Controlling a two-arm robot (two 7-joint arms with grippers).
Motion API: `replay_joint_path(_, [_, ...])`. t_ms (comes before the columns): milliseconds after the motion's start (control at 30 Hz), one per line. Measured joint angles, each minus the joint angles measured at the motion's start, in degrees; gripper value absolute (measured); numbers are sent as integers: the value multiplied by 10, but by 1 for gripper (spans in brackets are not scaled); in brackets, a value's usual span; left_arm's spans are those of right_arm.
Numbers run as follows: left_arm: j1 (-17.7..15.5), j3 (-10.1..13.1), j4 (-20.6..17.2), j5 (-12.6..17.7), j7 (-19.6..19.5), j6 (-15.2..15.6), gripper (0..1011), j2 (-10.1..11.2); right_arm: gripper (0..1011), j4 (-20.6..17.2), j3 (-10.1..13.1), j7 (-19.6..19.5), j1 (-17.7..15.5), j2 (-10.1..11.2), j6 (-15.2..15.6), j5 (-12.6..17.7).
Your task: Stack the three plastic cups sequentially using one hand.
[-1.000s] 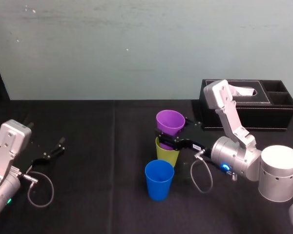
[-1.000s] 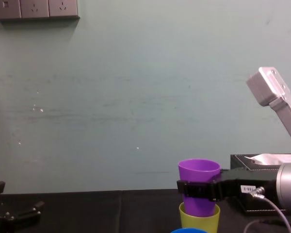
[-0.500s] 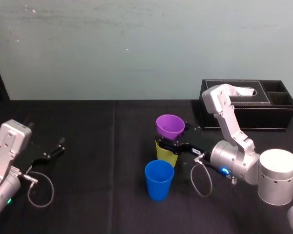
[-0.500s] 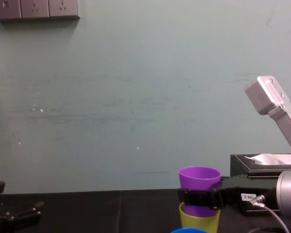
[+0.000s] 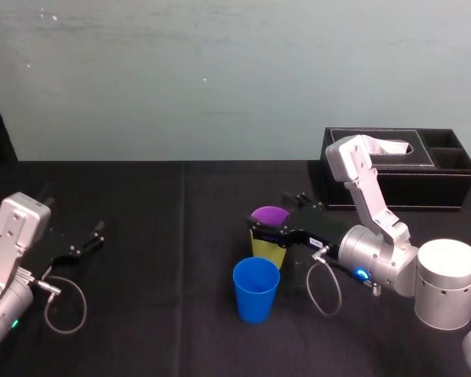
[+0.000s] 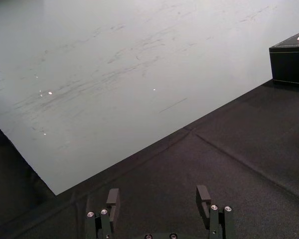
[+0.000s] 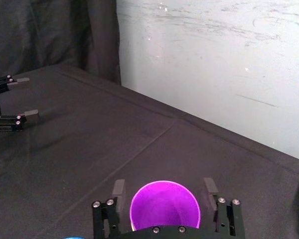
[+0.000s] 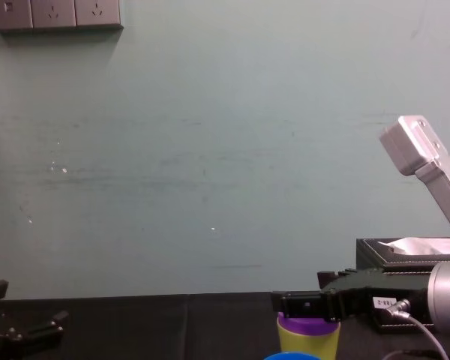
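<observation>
Black table (image 5: pixel 141 236): purple cup (image 5: pixel 268 214) upright in yellow-green cup (image 5: pixel 267 250); right gripper (image 7: pixel 164 188) fingers spread.

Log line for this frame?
purple cup: in green cup | right gripper: open around it | blue cup: unstacked | left gripper: parked open

Purple cup (image 5: pixel 268 214), yellow-green cup (image 5: pixel 268 250), blue cup (image 5: pixel 256 292): smooth plastic, slight sheen. Table cloth (image 5: pixel 157 259): matt black fabric w/ a crease. Tissue box (image 5: pixel 424 184): black leather-look, pale stitching. My right gripper (image 7: pixel 164 188): matt black; wrist (image 5: pixel 373 255) silver-grey metal. Wall (image 5: pixel 220 78): scuffed paint.
</observation>
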Motion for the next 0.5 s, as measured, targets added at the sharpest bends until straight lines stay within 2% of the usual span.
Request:
replay_joint_path(100, [0, 0, 0, 0, 0, 0, 1000, 0, 1003, 0, 0, 0, 0, 0, 0, 0])
replay_joint_path(333, [0, 0, 0, 0, 0, 0, 1000, 0, 1004, -1, 0, -1, 0, 0, 0, 1])
replay_joint_path(500, [0, 0, 0, 0, 0, 0, 1000, 0, 1004, -18, 9, -6, -9, 2, -15, -1])
